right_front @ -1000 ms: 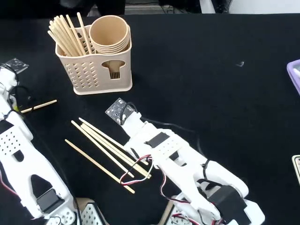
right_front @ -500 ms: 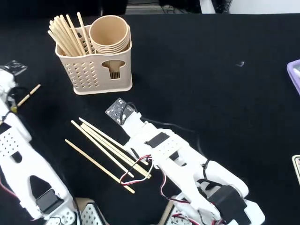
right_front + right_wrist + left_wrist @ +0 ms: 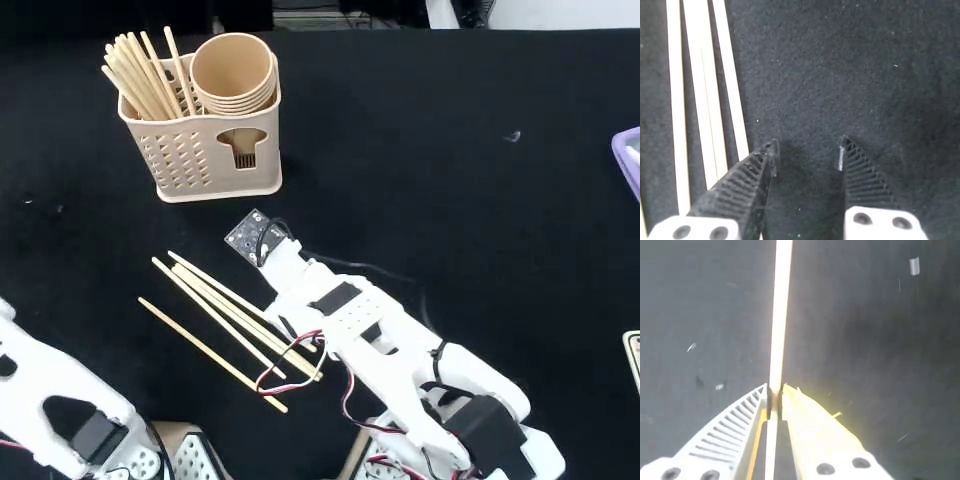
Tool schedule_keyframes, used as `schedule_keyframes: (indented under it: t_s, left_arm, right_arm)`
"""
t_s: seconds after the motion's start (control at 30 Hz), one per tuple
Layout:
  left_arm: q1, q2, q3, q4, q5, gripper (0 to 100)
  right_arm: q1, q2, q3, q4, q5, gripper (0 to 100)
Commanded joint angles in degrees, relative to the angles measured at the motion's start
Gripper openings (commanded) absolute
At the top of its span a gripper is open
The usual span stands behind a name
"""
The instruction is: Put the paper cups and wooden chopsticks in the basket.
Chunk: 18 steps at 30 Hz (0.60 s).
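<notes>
**Left gripper pinching one chopstick; loose chopsticks lying short of the basket**

Nearest the camera, the left arm (image 3: 50, 415) sits at the table's near-left corner, well apart from the basket (image 3: 200, 150). In its wrist view, the left gripper (image 3: 775, 392) is pressed together on a single chopstick (image 3: 779, 315). The stick runs straight out past the fingertips over the black table (image 3: 450, 200).

The right arm (image 3: 360, 320) lies on the near side of the basket, with its front end pointing toward it. The right gripper (image 3: 806, 150) is spread, holds nothing and hovers over bare cloth. One fingertip (image 3: 769, 150) is just beside the loose chopsticks (image 3: 705, 100).

These loose chopsticks (image 3: 225, 320) lie flat on the table between the two arms, near the basket but apart from it. Several are bunched together and one lies separately on the near side.

Farther back, the basket stands upright. A bundle of chopsticks (image 3: 145, 75) leans in its left compartment. A nested stack of paper cups (image 3: 235, 70) stands in its right compartment, mouth up.

Well to the right of the basket, a purple object (image 3: 628, 160) shows at the table's edge. What it is cannot be told.
</notes>
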Motion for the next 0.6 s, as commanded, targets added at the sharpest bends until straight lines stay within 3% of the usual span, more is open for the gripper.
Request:
schedule_keyframes:
  t_s: [0.0,0.17,0.33,0.57]
  left_arm:
    - [1.5,-11.2,-1.7,0.3,18.5,3]
    - [8.9,-22.8,0.4,0.4,35.1,3]
    - [24.4,-35.5,0.4,0.0,46.2,3]
    - [44.0,-38.7,0.9,-12.3,57.6,3]
  right_arm:
    - [0.9,0.1,-2.9,-1.4,0.6,19.1]
    - [0.9,0.1,-2.8,-1.4,0.5,19.1]
    - [0.9,0.1,-2.8,-1.4,0.6,19.1]
    - [0.9,0.1,-2.6,-1.4,0.6,19.1]
